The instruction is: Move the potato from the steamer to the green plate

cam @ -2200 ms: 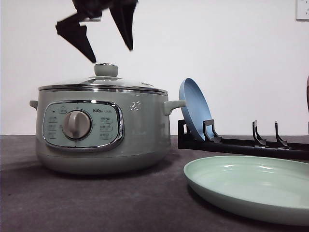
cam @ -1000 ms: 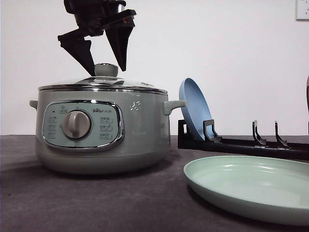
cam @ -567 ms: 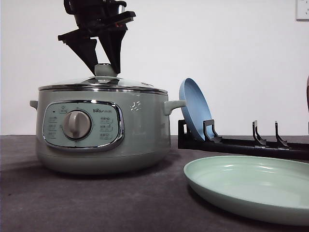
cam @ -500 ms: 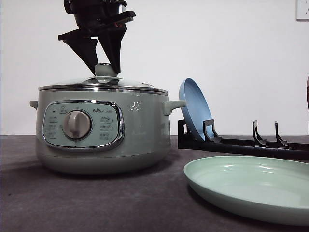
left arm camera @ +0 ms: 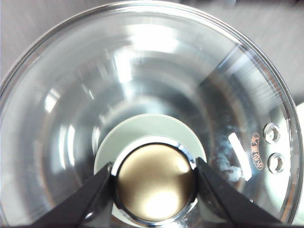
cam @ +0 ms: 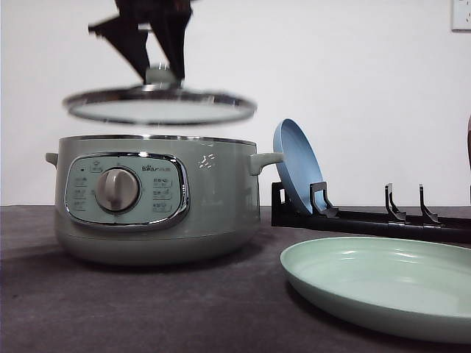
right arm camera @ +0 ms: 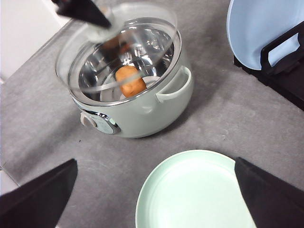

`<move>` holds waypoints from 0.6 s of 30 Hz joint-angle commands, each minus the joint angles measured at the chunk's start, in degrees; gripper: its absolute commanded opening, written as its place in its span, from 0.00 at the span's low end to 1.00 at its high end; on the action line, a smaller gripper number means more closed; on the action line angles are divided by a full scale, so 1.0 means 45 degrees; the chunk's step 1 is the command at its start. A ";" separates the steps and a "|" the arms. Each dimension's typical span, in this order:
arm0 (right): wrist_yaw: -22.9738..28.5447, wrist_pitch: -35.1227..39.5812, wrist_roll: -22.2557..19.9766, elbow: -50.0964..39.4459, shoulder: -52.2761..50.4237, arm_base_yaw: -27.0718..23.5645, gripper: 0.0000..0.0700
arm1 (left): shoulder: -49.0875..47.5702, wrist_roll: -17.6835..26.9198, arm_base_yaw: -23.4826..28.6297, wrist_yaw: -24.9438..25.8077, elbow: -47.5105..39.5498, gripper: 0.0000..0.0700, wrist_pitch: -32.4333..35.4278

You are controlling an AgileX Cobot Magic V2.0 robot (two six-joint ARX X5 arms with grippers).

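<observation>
My left gripper [left arm camera: 154,178] is clamped on the lid's [cam: 159,107] knob, above the steamer [cam: 158,198]. The potato [right arm camera: 130,80] sits inside. At the steamer's 4 o'clock lies the green plate [right arm camera: 199,199], seemingly bare. My right gripper [right arm camera: 156,199] is spread wide.

Clear glass lid [cam: 160,110] with shiny metal rim, glossy steamer [cam: 158,198], glossy green plate [cam: 383,283], seemingly matt-skinned potato [right arm camera: 131,80]

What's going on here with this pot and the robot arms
The left gripper is clamped on the knob of the glass lid and holds it in the air above the steamer. The potato sits inside the open pot. The right gripper is open, above the bare green plate.
</observation>
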 commanded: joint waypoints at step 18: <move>-0.0034 -0.0321 0.0044 0.0272 0.0097 0.0010 0.98 | -0.2045 -0.0123 0.0486 -0.0892 0.1219 0.00 -0.0528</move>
